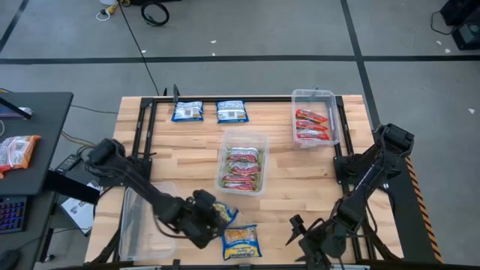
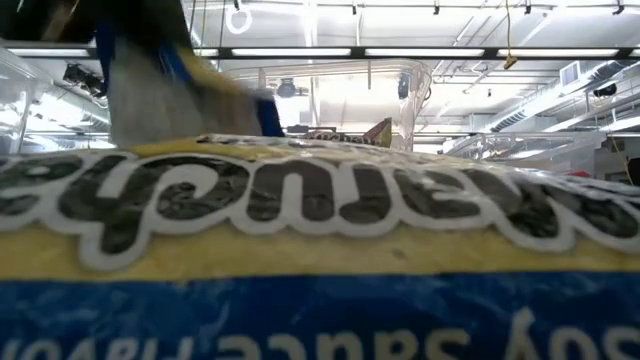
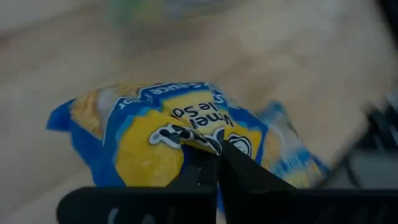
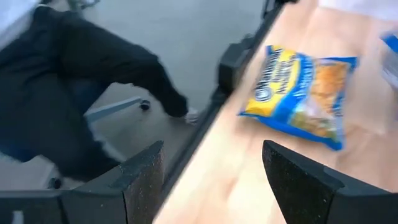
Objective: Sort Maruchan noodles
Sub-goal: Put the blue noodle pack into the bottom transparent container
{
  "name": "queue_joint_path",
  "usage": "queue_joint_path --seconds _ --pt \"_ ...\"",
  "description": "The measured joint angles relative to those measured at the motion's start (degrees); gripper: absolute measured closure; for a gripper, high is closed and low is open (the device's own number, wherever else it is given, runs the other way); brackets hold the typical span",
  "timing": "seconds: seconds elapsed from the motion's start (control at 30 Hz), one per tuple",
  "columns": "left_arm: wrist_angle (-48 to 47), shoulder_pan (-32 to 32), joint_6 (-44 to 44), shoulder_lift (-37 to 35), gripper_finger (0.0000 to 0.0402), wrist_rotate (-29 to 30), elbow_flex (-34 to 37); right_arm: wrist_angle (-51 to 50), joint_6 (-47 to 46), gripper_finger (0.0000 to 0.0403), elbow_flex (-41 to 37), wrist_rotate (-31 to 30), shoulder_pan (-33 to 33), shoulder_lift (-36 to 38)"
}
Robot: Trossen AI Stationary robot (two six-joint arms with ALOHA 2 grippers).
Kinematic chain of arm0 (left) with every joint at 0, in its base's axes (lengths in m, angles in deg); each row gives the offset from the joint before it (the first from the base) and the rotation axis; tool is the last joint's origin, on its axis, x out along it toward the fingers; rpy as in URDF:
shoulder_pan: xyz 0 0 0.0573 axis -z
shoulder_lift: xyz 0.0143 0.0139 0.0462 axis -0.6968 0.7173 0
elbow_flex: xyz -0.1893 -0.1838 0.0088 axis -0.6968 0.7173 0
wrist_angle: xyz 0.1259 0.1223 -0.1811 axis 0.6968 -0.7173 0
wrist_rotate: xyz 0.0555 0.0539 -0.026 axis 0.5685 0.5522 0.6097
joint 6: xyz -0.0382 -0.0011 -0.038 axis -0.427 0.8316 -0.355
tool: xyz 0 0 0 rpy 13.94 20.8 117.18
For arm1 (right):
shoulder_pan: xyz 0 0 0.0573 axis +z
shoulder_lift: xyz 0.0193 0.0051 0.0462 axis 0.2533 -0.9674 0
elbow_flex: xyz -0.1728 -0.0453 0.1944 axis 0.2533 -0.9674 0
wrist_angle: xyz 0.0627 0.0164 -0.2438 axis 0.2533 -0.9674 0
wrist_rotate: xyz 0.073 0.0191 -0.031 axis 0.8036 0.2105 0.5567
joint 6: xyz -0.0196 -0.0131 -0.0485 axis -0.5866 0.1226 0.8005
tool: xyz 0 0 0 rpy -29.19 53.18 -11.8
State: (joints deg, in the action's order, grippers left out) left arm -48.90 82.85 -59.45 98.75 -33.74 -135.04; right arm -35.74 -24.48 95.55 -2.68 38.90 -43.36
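One blue-and-yellow Maruchan packet [image 3: 180, 134] sits pinched in our left pincer [image 1: 212, 217] near the worktop's [image 1: 180, 142] front edge, the empty clear tub [image 1: 142, 221] just beside; right pincer [image 4: 211, 180] waits spread.

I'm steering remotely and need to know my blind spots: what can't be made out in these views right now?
- Low view: a blue-and-yellow packet fills the lower part of the frame against the lens, hiding the table; the right arm is out of sight.
- Left wrist view: the left pincer grips a packet; the background is blurred.
- High view: the left arm covers part of the empty tub.
- Right wrist view: the right pincer is open; the tubs are out of frame.
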Motion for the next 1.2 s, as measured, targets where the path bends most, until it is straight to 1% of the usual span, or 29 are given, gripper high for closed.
queue_joint_path --seconds 0.13,0.27,0.37,0.47,0.53,0.57,0.67,0.8,0.9,0.97,1.03,1.1,1.2 --pt "2.76 2.73 19.94 -5.74 0.0396 -0.61 0.00 0.23 2.15 0.0131 0.00 -1.96 -2.76 0.00" --pt "3.53 5.29 35.35 -11.10 0.0396 -2.67 0.00 1.07 3.95 0.0131 0.00 -2.04 -6.43 0.00" --pt "2.56 7.14 45.72 -14.81 0.0396 -5.73 0.00 1.05 3.69 0.0131 0.00 -1.55 -9.50 0.00" --pt "-0.83 8.75 51.64 -18.24 0.0396 -11.64 0.00 1.03 2.24 0.0131 0.00 -1.38 -12.42 0.00" --pt "-5.02 9.51 51.49 -20.70 0.0396 -16.48 0.00 1.01 0.70 0.0131 0.00 -1.35 -14.22 0.00" --pt "-7.40 9.76 50.01 -21.89 0.0396 -19.00 0.00 1.03 0.09 0.0131 0.00 -1.31 -15.06 0.00" --pt "-15.09 10.62 42.76 -25.58 0.0396 -26.02 0.00 0.98 -0.79 0.0131 0.00 -1.20 -17.52 0.00" --pt "-23.52 12.10 32.13 -30.43 0.0396 -36.99 0.00 1.24 -1.16 0.0131 0.00 -1.21 -20.91 -0.02" --pt "-30.11 13.10 26.25 -33.37 0.0396 -41.47 0.00 2.15 -2.66 0.0131 0.00 -1.22 -23.10 -0.02" --pt "-34.56 13.94 25.20 -34.59 0.0396 -41.90 0.00 3.08 -3.84 0.0131 0.00 -0.98 -24.35 -0.01" --pt "-38.85 15.05 26.65 -35.00 0.0396 -40.12 0.00 4.01 -4.01 0.0131 0.00 -0.98 -25.38 -0.02" --pt "-41.49 16.06 30.36 -34.66 0.0396 -36.89 0.00 4.94 -3.96 0.0131 0.00 -1.05 -26.21 -0.02" --pt "-41.52 16.59 38.74 -33.06 0.0397 -31.07 0.00 5.12 -3.87 0.0131 0.00 -1.49 -27.26 -0.02"
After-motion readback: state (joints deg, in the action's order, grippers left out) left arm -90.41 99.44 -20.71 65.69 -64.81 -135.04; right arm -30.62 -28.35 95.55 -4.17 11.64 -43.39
